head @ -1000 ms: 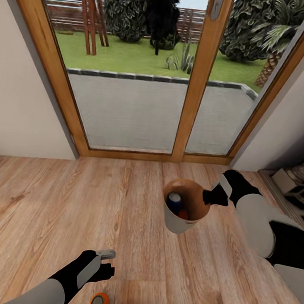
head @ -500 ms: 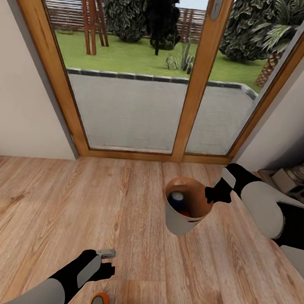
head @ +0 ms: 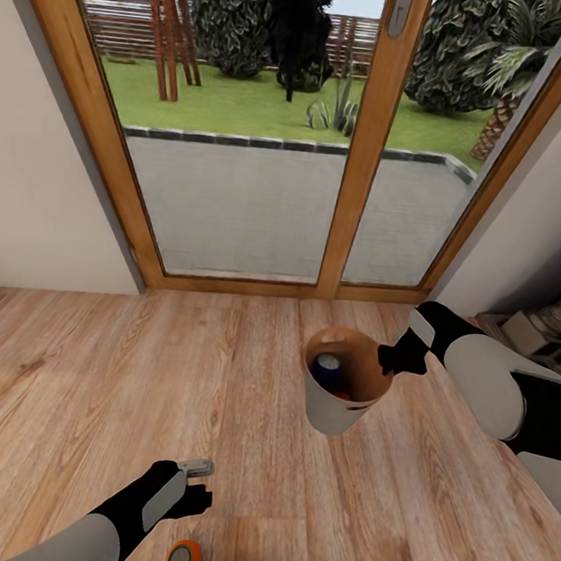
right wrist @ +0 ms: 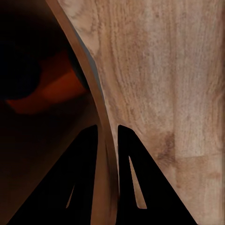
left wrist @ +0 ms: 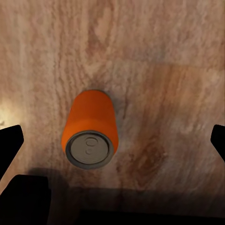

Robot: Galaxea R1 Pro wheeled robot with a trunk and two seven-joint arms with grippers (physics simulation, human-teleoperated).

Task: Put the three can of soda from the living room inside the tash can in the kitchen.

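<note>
Cans first: a blue can [head: 327, 370] and a sliver of orange can [head: 343, 395] sit inside the trash can [head: 336, 407], which the right hand [head: 391, 359] holds clear of the wood floor [head: 90, 364], tilted, in front of the wood-framed glass doors [head: 269, 141]. The right wrist view adds what the head view cannot: both dark fingers [right wrist: 84, 178] pinch the bin's thin rim [right wrist: 104, 140], one inside and one outside, with the orange can [right wrist: 51, 89] dim in the bin's shadowed inside. The third can, orange [left wrist: 90, 129], stands upright on the floor; the left wrist view shows it between the widely spread, empty fingertips of the left hand [left wrist: 112, 150], while the head view only catches it at the bottom edge [head: 183, 560], just beside that hand [head: 194, 487].
</note>
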